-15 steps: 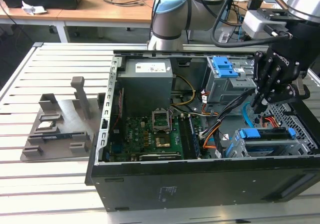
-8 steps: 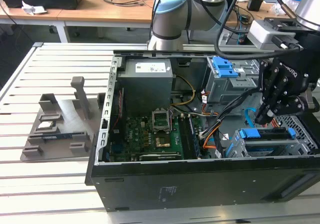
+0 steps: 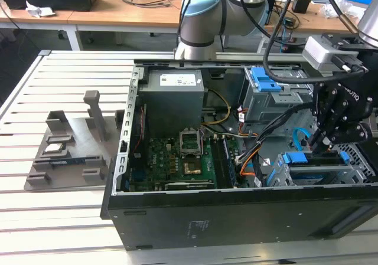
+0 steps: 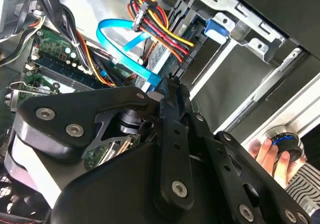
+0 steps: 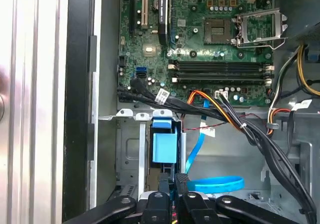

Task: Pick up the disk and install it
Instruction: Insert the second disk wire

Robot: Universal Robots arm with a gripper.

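- My gripper (image 3: 323, 142) is reaching into the open computer case (image 3: 177, 218), fingers (image 5: 172, 194) closed narrow.
- The disk (image 5: 164, 149), blue carrier showing, is sitting in the drive bay (image 5: 129, 154), directly at my fingertips.

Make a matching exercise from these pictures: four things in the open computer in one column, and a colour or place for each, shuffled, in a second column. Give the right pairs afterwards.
Things
1. Flat ribbon cable
2. Motherboard
3. Parts tray
4. Robot's hand

Descriptions
A. Green, on the floor of the computer case
B. Grey, on the slatted table, outside the case on the exterior view's left
C. Light blue, curled in a loop
D. Black, lowered at the drive bay on the exterior view's right

Pairs: 1-C, 2-A, 3-B, 4-D
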